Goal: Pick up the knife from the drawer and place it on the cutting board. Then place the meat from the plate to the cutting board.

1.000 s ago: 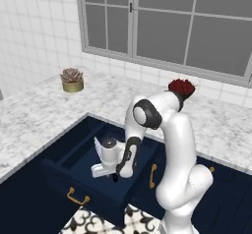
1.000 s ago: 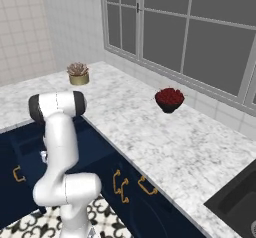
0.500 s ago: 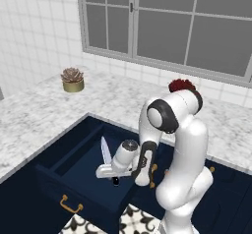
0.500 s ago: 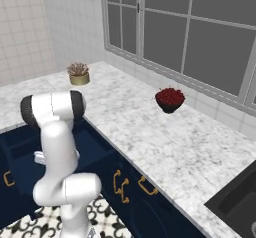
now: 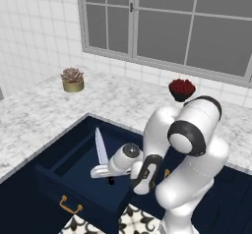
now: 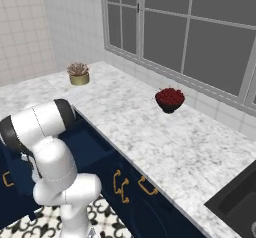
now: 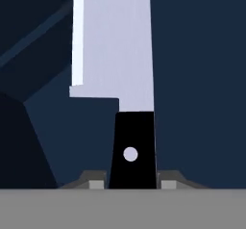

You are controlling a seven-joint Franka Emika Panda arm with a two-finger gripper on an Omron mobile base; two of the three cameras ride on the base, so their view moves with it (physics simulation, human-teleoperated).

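Where marble counter [image 5: 44,110] meets window [image 5: 167,21]

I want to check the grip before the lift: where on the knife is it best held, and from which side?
By the black handle, from above, over the flat of the knife, as the tool does now: its fingers sit either side of the handle. The knife is narrow and straight there, and the broad blade points away, over the open drawer.
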